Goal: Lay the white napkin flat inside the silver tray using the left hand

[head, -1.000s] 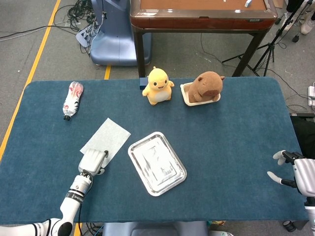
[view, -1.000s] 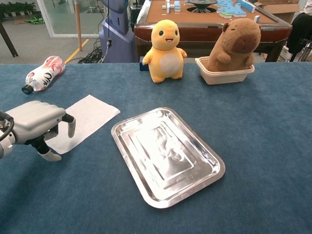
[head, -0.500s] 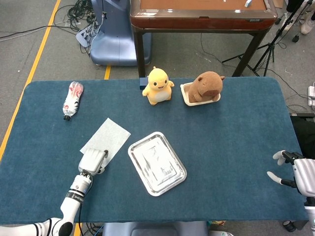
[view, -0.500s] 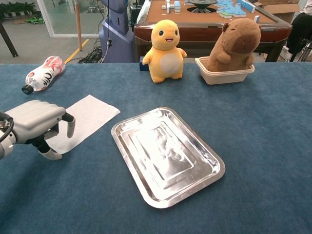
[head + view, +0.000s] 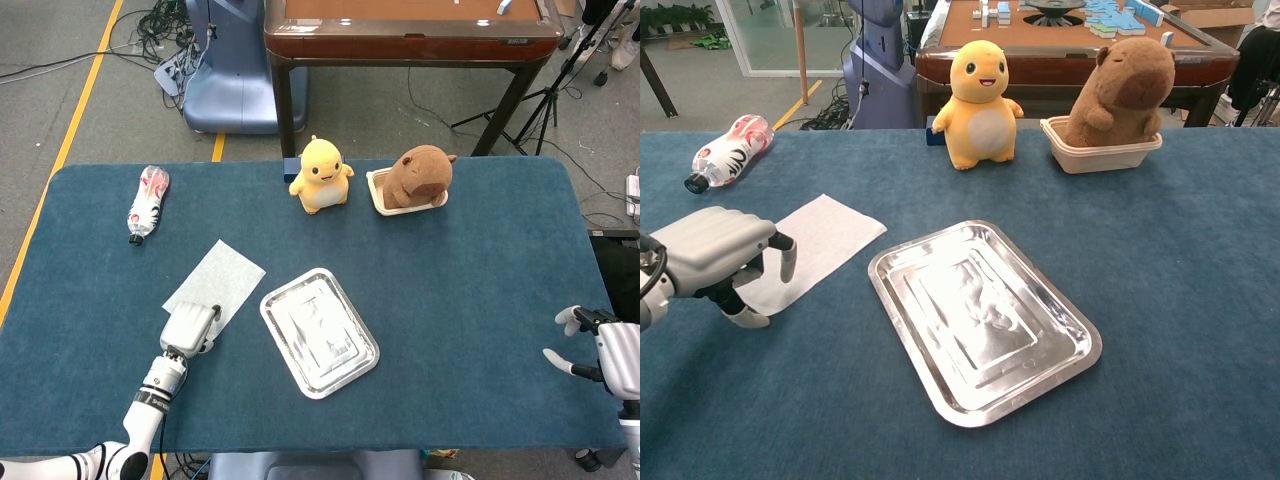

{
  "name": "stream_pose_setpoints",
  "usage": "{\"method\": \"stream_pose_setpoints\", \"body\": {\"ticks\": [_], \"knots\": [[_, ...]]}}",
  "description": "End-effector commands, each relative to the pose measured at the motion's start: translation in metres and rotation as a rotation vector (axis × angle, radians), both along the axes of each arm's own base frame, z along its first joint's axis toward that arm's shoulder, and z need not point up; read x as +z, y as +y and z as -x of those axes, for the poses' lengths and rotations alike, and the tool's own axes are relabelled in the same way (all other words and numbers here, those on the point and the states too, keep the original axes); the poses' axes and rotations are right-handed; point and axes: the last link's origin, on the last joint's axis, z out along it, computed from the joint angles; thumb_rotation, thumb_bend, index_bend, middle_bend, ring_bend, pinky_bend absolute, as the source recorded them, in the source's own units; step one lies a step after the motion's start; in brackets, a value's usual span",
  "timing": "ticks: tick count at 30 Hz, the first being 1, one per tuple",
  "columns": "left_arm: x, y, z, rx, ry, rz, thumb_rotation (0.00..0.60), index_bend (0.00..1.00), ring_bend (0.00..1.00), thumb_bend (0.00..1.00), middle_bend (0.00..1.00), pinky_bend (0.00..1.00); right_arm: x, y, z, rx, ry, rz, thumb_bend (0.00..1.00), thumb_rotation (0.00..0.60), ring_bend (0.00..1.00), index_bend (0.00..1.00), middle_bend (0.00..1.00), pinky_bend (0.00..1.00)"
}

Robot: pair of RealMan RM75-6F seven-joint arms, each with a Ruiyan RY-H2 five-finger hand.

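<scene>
The white napkin (image 5: 222, 280) (image 5: 825, 240) lies flat on the blue table cover, left of the silver tray (image 5: 320, 332) (image 5: 980, 320), which holds nothing. My left hand (image 5: 190, 327) (image 5: 710, 255) is over the napkin's near corner, palm down. Its fingers (image 5: 787, 262) curl downward, apart from the thumb, and nothing is gripped between them. The napkin's near corner is partly hidden under the hand. My right hand (image 5: 600, 350) hovers above the table's right edge with fingers spread, holding nothing.
A plastic bottle (image 5: 148, 200) (image 5: 730, 150) lies at the back left. A yellow plush (image 5: 322, 175) (image 5: 980, 90) and a brown capybara plush (image 5: 418, 175) (image 5: 1125, 85) in a beige container stand at the back centre. A wooden table stands behind.
</scene>
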Motion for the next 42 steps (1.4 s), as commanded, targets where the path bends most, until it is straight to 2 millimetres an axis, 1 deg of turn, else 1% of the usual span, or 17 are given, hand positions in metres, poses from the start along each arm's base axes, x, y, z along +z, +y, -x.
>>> {"method": "stream_pose_setpoints", "body": {"ticks": [1,6,14,24,27,35,42], "knots": [[-0.0003,-0.0005,0.0,-0.002,-0.009,-0.001,0.6,0.56,0.98,0.11,1.0,1.0,0.0,0.0002,0.0,0.0,0.0,0.0,0.01,0.6,0.5,0.47,0.58,0.7],[-0.0008,-0.0004,0.0005,-0.002,-0.013,-0.002,0.6,0.57,0.99,0.13,1.0,1.0,0.0,-0.0001,0.0,0.0,0.001,0.0,0.01,0.6,0.5,0.47,0.58,0.7],[-0.0022,-0.0004,0.0011,0.002,-0.022,0.003,0.6,0.58,0.99,0.21,1.0,1.0,0.0002,-0.0001,0.0003,-0.001,0.001,0.0,0.01,0.6,0.5,0.47,0.58,0.7],[-0.0025,-0.0008,0.0009,0.0,-0.021,0.006,0.6,0.58,0.99,0.27,1.0,1.0,0.0003,-0.0001,0.0005,-0.002,0.0,0.0,0.01,0.6,0.5,0.47,0.58,0.7],[-0.0024,-0.001,0.0014,0.002,-0.02,0.009,0.6,0.58,0.99,0.31,1.0,1.0,0.0002,-0.0002,0.0007,-0.003,0.0,-0.001,0.01,0.6,0.5,0.47,0.58,0.7],[-0.0021,-0.0016,0.0017,0.004,-0.021,0.015,0.6,0.58,0.99,0.38,1.0,1.0,-0.0002,-0.0003,0.0006,-0.003,0.0,-0.002,0.01,0.6,0.5,0.47,0.58,0.7],[-0.0005,-0.0021,0.0027,-0.002,-0.028,0.01,0.6,0.6,0.99,0.42,1.0,1.0,0.0004,-0.0005,0.0009,-0.004,0.0,0.001,0.01,0.6,0.5,0.47,0.58,0.7]]}}
